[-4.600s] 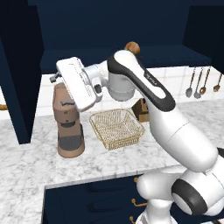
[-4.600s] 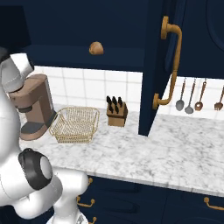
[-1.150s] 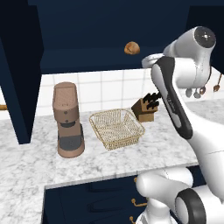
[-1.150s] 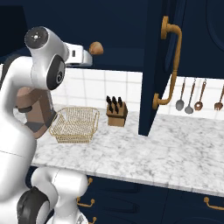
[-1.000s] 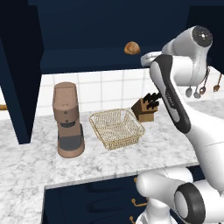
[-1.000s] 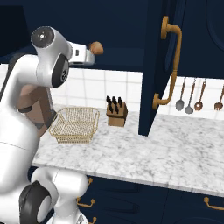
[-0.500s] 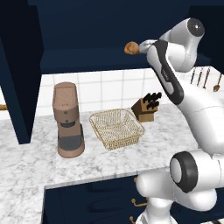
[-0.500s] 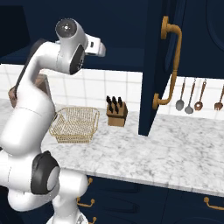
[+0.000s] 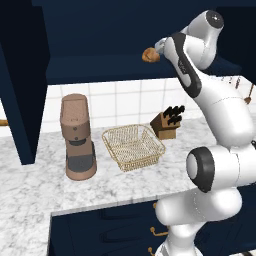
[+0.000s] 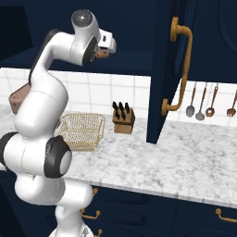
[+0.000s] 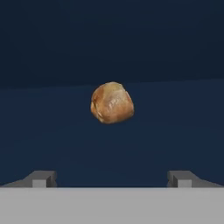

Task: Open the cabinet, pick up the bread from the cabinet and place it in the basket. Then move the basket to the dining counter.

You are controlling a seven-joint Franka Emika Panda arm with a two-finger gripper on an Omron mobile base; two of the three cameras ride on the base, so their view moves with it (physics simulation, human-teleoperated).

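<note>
Cabinet [image 10: 166,69]: doors open, shelf above the marble counter [image 9: 35,195]. Basket [image 9: 133,146]: on the counter, between coffee machine [image 9: 77,137] at left and knife block [image 9: 167,122] at right. Bread [image 11: 112,103]: on the cabinet shelf, just beyond the end effector [image 11: 112,178], whose fingers stand wide open, holding nothing.

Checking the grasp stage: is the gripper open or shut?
Open: in the hand view the fingertips stand wide apart, bread untouched ahead.

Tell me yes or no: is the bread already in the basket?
No. The bread sits on the cabinet shelf, while the basket stands on the counter below.
</note>
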